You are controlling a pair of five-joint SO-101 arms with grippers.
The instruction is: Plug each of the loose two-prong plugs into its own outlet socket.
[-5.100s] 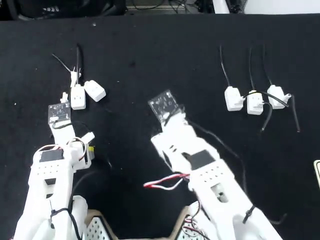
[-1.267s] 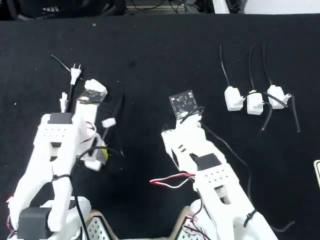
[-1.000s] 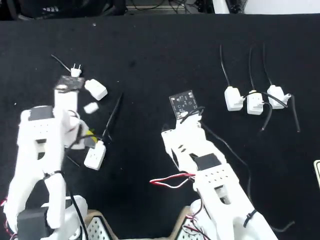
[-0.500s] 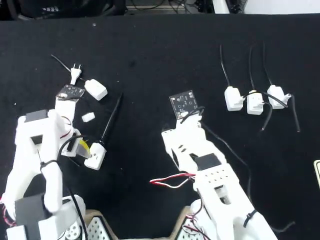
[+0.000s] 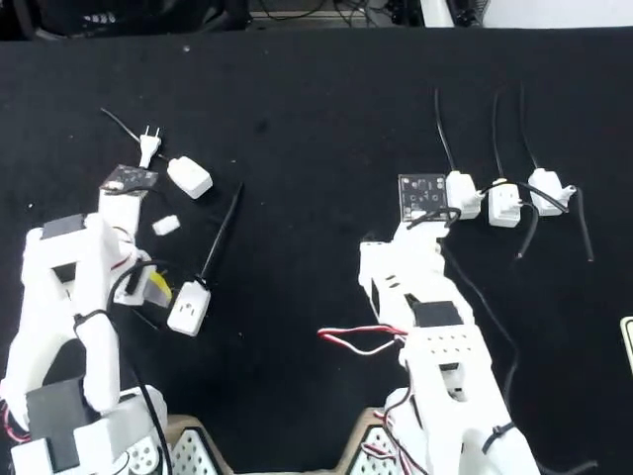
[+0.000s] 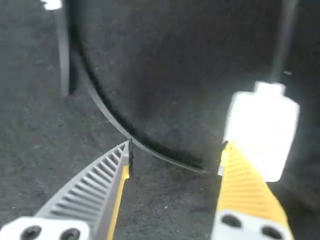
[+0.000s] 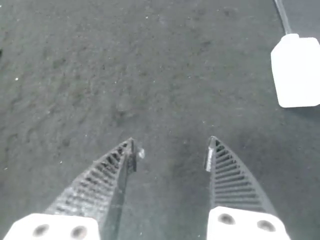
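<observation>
Left hand (image 6: 173, 153) jaws spread; right hand (image 7: 170, 149) jaws spread.

I see black cloth (image 5: 297, 109) covering the table | dark gear and cables (image 5: 119, 14) behind its far edge | white panel (image 5: 554, 12) at far right corner | 1 pale item (image 5: 628, 336) cut by right edge

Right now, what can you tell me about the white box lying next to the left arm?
The white socket box is a rounded, plastic-looking block lying flat on the black cloth. A black cord leaves its far end and runs away from the arms. The left gripper stands open beside it, the yellow finger at its edge; contact is unclear.
</observation>
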